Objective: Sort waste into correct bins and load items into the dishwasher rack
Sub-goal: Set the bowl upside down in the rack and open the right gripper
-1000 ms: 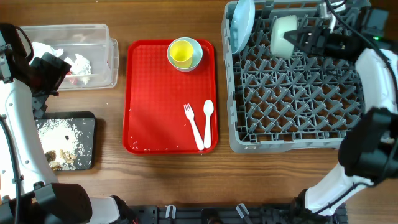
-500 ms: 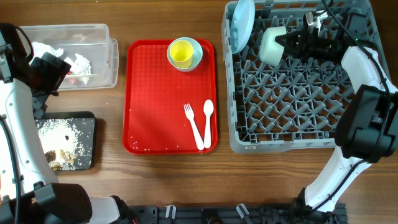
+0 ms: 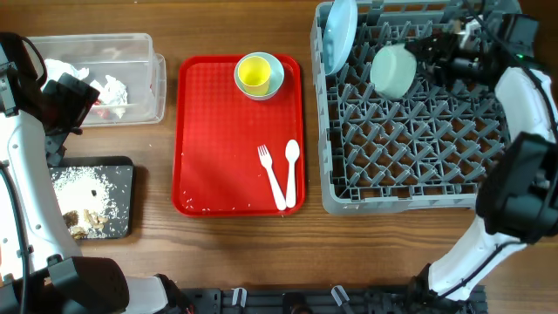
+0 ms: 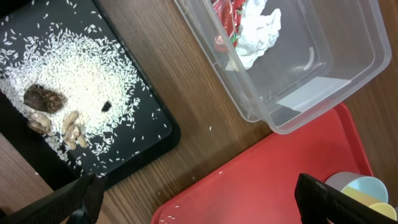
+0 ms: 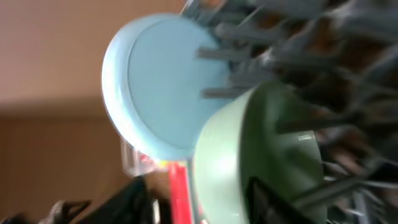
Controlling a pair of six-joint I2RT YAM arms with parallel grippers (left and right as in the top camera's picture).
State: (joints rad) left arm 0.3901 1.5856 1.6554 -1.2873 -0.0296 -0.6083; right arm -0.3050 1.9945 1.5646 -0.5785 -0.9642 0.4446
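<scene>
Mint-green plastic bowl: tipped on its side among the pegs near the far left corner of the large grey plastic dishwasher rack, just beside the upright pale blue round plate, so both can drain, we judge. Right gripper: jaws parted beside the bowl, gripping nothing. Left gripper: spread wide, empty, hanging over the wooden bench.
</scene>
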